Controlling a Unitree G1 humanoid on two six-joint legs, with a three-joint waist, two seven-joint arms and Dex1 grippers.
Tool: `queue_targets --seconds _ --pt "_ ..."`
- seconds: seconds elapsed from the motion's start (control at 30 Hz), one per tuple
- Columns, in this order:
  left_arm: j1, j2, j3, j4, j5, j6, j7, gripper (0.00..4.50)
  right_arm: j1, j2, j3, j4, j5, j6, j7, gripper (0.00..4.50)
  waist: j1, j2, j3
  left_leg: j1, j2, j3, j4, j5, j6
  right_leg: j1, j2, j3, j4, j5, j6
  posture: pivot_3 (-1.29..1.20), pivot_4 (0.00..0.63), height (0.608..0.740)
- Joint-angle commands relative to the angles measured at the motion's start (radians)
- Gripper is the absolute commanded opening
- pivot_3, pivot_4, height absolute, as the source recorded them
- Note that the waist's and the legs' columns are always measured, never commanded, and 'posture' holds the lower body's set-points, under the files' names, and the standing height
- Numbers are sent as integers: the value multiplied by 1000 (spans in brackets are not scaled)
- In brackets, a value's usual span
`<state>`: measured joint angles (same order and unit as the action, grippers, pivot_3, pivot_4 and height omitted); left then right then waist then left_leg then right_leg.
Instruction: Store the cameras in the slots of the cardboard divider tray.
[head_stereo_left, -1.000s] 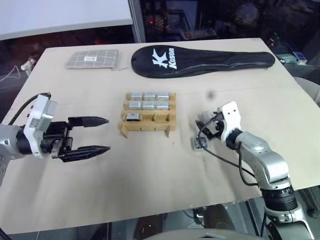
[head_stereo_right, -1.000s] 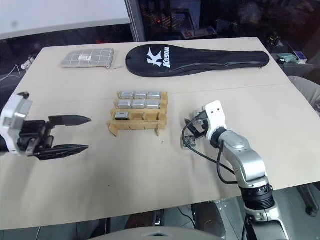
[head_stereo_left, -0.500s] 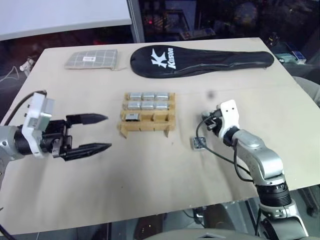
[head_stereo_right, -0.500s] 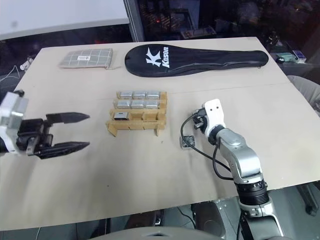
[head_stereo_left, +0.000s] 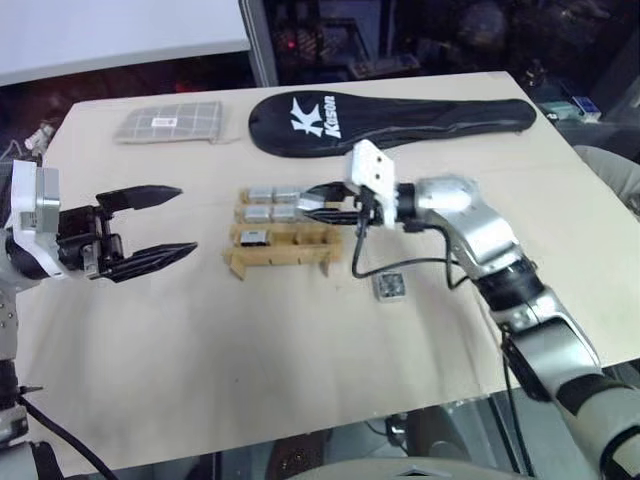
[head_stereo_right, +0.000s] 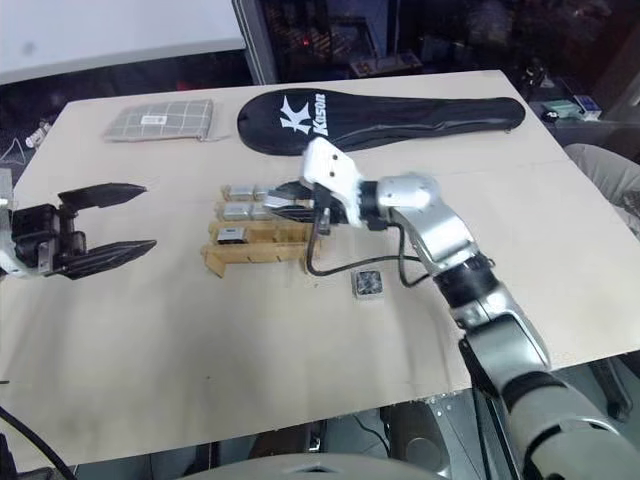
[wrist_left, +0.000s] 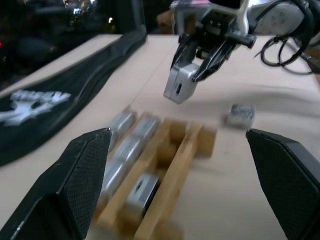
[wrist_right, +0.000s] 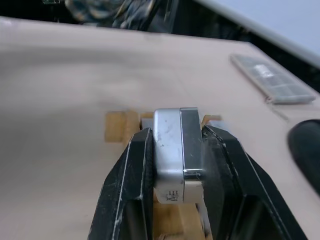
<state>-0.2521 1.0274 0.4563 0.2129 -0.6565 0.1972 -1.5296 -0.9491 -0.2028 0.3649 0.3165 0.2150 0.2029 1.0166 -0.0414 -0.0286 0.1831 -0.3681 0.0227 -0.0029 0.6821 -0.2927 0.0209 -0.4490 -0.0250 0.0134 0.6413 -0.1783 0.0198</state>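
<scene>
Right gripper (wrist_right: 172, 165): my jaws clamp a silver camera (wrist_right: 177, 152), carried above the cardboard divider tray (head_stereo_left: 285, 250).
Left gripper (head_stereo_left: 165, 225): jaws wide apart, empty, near the table's (head_stereo_left: 300, 350) left edge.
Done: seven slots look filled.
Left: two front slots; one camera on the table (head_stereo_left: 389, 286) beside the tray.

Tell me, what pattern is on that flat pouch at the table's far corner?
Grey with a pale checked grid, pouch, clearest in the left eye view.

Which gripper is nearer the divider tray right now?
Right. The right gripper, shut on a camera, hangs over the cardboard divider tray. The left gripper waits open, well off to the tray's left.
</scene>
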Motion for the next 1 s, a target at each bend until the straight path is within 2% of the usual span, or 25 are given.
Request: queue_targets --seconds 0.03,0.2,0.37,0.53,1.0 --pt "-61 61 -32 133 60 -107 -79 4500 -104 81 23 207 -67 -124 26 796 0 0 0 0 0 0 0 0 0 0 0 0 0 0 0 0 150 740" --pt "-76 85 -84 203 49 -164 -85 4500 -179 180 9 391 -107 -175 37 796 0 0 0 -4 -1 0 0 0 0 -3 -3 -1 -1 0 -1 0 150 740" --pt "-80 93 -122 239 46 -200 -85 4500 -198 232 12 494 -140 -191 52 796 -1 -1 0 -17 -3 0 2 0 -1 -16 -5 -2 2 1 -1 0 150 740" --pt "-86 104 -142 253 30 -210 -85 4500 -208 227 3 559 -173 -199 63 796 -1 -1 0 -16 -3 0 2 0 -1 -16 -5 -2 2 1 -1 0 150 740" --pt "-107 120 -183 279 8 -231 -85 4500 -233 208 -48 581 -187 -164 83 796 -1 0 0 -16 -3 -1 2 0 -1 -16 -5 -1 4 1 -1 0 150 740"
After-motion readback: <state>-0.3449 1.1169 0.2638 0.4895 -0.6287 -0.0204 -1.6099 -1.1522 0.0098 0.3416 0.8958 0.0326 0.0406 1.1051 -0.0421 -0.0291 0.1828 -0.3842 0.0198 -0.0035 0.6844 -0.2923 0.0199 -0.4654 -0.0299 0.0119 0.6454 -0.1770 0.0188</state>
